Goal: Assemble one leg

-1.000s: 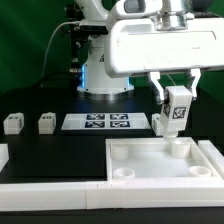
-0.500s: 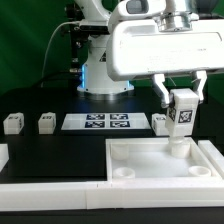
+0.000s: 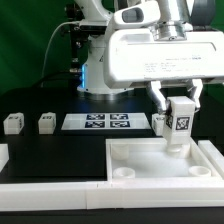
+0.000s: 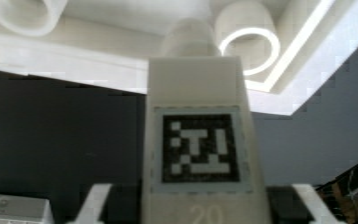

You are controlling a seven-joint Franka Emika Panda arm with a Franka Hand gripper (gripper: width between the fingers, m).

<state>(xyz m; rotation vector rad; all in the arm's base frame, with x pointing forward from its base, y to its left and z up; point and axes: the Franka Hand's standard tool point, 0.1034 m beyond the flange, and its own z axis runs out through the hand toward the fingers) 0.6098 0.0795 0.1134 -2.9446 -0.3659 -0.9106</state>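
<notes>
Leg (image 3: 178, 125) upright, long axis vertical

A matte black table (image 3: 55, 150) carries two small white plastic block-shaped pegs with square tags (image 3: 12, 123) (image 3: 46, 122) towards the exterior view's left. The flat white marker board (image 3: 107, 122) lies just beside them, and a large white square tray (image 3: 130, 146) nearer the camera.

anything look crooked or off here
Nothing stands out: the small white block-shaped tagged leg is held upright in the pincer, above the large white square tray.
</notes>
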